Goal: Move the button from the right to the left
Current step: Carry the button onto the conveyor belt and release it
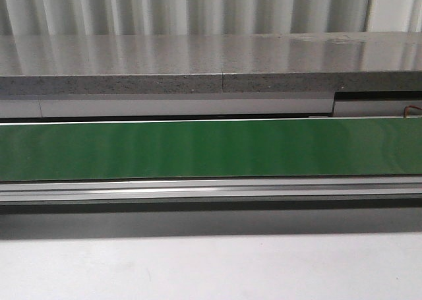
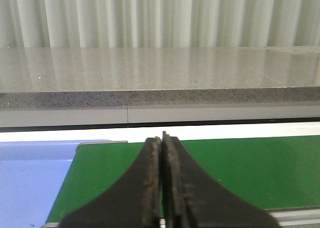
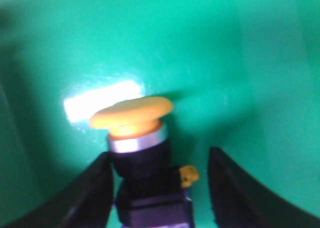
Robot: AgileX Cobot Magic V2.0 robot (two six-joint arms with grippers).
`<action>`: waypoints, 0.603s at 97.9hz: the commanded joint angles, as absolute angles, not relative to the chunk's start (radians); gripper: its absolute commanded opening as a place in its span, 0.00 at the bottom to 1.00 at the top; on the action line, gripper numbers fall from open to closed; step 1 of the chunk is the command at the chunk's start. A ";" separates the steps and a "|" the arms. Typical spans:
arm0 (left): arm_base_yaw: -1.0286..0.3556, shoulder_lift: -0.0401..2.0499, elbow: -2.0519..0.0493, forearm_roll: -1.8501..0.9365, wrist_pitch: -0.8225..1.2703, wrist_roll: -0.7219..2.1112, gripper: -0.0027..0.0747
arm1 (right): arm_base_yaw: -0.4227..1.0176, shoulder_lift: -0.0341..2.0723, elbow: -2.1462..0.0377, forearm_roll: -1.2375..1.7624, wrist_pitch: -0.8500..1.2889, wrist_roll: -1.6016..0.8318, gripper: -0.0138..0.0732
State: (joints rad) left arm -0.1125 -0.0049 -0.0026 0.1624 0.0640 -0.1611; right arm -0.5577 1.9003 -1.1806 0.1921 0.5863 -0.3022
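One button [image 3: 134, 138], lying on its side, cap pointing away from the gripper, between spread right gripper [image 3: 157, 188] fingers; left gripper [image 2: 162, 188] clenched, empty.

No text, label, brand, number or sign can be read in any view; the visible surfaces carry no readable marks at all.

The belt [image 1: 211, 150] is plain deep green between pale silver rails. The counter [image 1: 165, 62] behind it is speckled grey. The button [image 3: 132, 112] has a yellow-orange cap, silver ring and black collar against the green belt [image 3: 210, 52]. A light blue panel [image 2: 30, 178] adjoins the belt.
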 commanded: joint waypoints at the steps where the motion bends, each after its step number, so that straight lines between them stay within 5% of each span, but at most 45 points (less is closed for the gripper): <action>1: -0.119 -0.040 0.023 0.163 -0.017 -0.170 0.01 | -0.559 1.855 -1.208 0.199 0.563 -0.316 0.49; 59: -0.119 -0.040 0.023 0.163 -0.017 -0.170 0.01 | -0.560 1.689 -1.208 0.287 0.622 -0.316 0.44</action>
